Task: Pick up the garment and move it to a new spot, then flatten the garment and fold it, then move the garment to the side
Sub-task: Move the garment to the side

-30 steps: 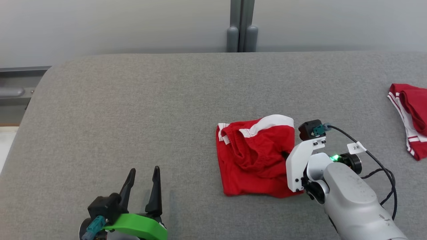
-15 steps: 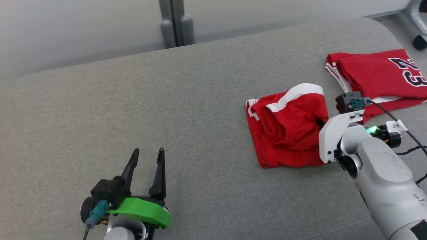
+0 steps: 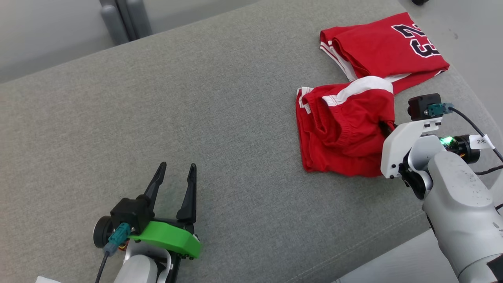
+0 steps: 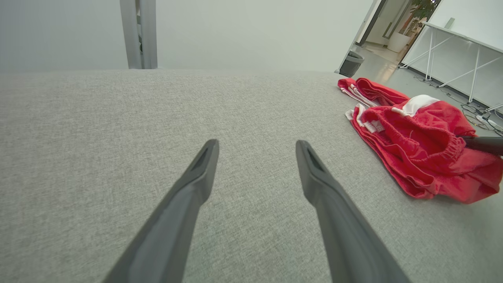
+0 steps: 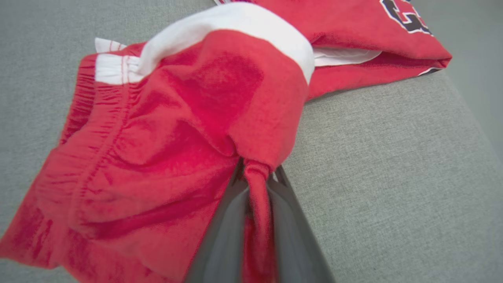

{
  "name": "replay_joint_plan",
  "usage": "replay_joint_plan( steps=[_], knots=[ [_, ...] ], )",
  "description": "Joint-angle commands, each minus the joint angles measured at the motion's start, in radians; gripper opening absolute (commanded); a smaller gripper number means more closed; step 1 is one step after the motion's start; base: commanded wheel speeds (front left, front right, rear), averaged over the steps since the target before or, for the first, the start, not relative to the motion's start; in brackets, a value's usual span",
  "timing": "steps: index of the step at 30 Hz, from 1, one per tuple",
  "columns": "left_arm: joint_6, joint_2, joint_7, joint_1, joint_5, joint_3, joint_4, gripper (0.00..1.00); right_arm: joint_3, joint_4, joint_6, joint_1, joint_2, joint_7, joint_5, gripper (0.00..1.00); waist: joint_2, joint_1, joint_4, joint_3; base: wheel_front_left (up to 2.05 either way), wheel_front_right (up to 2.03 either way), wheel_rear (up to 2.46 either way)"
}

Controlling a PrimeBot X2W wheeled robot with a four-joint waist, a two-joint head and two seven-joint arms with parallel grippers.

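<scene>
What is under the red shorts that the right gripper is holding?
Grey cushion lies under the shorts. Their far white-banded edge seems to overlap the numbered jersey. The right gripper pinches a fold; what lies beneath the middle is covered.

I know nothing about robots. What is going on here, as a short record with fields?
Surface: grey fabric-covered table
Garment in hand: crumpled red shorts with white band, lying on table
Right gripper: shut on a pinch of the shorts' edge
Left gripper: open, over bare fabric, apart from clothes
Nearby: folded red jersey with dark number, touching the shorts
</scene>
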Motion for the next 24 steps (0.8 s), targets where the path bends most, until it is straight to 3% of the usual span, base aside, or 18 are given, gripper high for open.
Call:
replay_joint_plan(
  steps=[1,10,24],
  knots=[
    [-0.003,0.011,0.001,-0.021,0.008,-0.002,0.001,1.0,-0.002,-0.006,-0.002,-0.015,0.004,-0.012,-0.005,0.0,-0.0001,0.0,-0.037,0.042,0.0,0.0,0.0],
    [0.0,0.018,0.002,-0.034,0.004,-0.016,0.01,1.0,0.03,-0.033,-0.002,-0.081,0.011,-0.022,-0.022,0.0,-0.0001,0.0,-0.018,0.056,0.0,0.0,0.0],
    [0.008,0.011,0.0,-0.054,-0.009,-0.028,0.013,1.0,0.132,-0.12,-0.002,-0.271,-0.149,0.067,-0.033,0.0,-0.0001,0.0,0.069,0.081,0.0,0.0,0.0]
  ],
)
